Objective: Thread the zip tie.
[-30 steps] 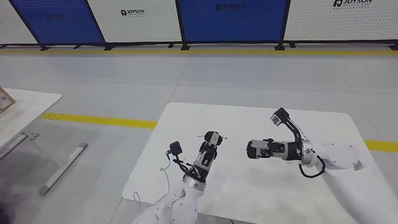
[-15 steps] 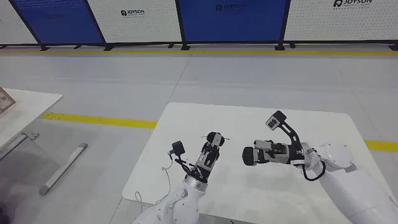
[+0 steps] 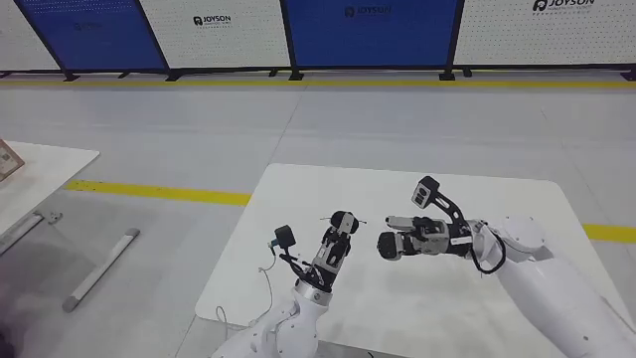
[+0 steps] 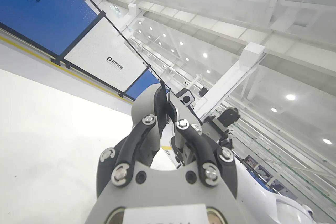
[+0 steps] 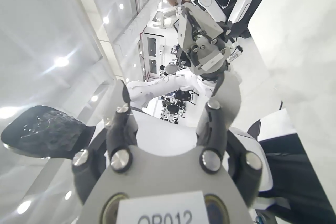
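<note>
My left gripper [image 3: 344, 222] is held up over the front left part of the white table [image 3: 467, 194], shut on a thin black zip tie [image 3: 356, 221] that sticks out on both sides of its tips. In the left wrist view its ribbed pads [image 4: 163, 104] press together. My right gripper [image 3: 384, 247] hangs level a short way to the right, pointing at the left one. In the right wrist view its fingers [image 5: 47, 133] are spread wide with nothing between them, and the left gripper [image 5: 202, 49] shows beyond, apart from it.
A second white table [image 3: 40, 174] stands off to the left across a strip of floor. Blue and white panels [image 3: 373, 15] wall off the back. The table surface around both arms is bare white.
My right gripper has moved left and slightly lower, closing the gap to the left gripper. The left arm has held still with the zip tie.
</note>
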